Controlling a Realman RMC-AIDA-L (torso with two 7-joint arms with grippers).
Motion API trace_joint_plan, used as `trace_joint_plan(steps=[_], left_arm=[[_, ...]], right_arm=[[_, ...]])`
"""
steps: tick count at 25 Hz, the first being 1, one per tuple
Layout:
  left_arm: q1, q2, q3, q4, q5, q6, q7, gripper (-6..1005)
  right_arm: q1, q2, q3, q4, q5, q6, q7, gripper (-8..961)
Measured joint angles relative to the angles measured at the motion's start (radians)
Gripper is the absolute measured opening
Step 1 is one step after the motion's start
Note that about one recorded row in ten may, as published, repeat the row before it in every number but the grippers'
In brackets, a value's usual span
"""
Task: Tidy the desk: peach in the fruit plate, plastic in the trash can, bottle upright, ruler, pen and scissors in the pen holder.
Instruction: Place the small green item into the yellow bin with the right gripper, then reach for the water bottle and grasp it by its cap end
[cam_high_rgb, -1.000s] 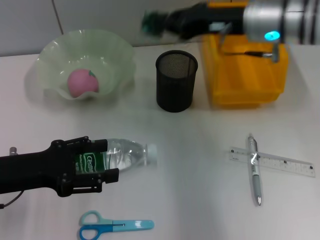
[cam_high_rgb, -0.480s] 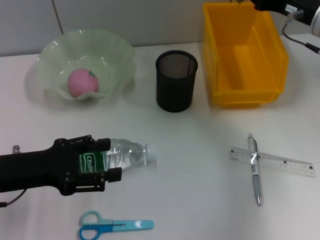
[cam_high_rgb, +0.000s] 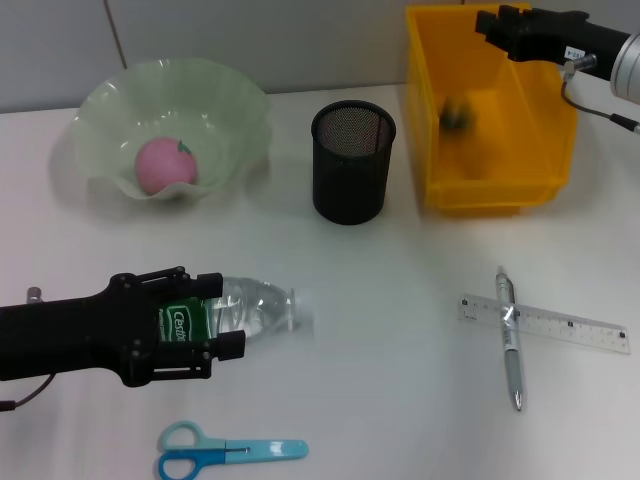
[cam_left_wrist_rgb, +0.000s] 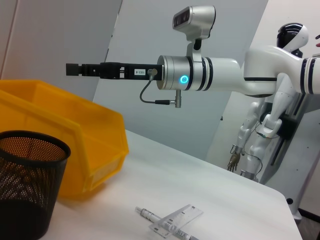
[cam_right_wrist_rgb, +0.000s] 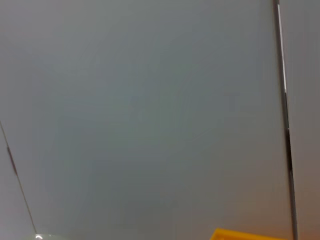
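Middle of table (cam_high_rgb: 400, 300): bare, open passage.
Far edge: fruit plate (cam_high_rgb: 235, 120), pen holder (cam_high_rgb: 352, 160), yellow bin (cam_high_rgb: 490, 190) stand apart, gaps between.
Bin: small dark blurred item inside, possibly plastic (cam_high_rgb: 457, 110).
Near-left: bottle (cam_high_rgb: 245, 305), scissors (cam_high_rgb: 230, 452).
Right edge: pen (cam_high_rgb: 510, 345) crossing ruler (cam_high_rgb: 560, 325).

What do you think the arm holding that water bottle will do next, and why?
Probably tip the bottle upright. The left gripper is closed around its labelled middle while it is held on its side above the table, cap pointing toward the ruler. The right gripper is far off, over the yellow bin.
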Motion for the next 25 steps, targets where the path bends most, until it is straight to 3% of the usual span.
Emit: trace_joint_plan(steps=[16, 25], left_arm=[[0.0, 0.0, 0.0, 0.0, 0.002, 0.003, 0.002, 826], [0.0, -0.002, 0.0, 0.0, 0.0, 0.003, 0.01, 825]], right_arm=[[-0.038, 0.008, 0.016, -0.051, 0.066, -0.066, 0.019, 721], [-0.15, -0.019, 0.025, -0.081, 0.258, -0.446, 0.011, 796]])
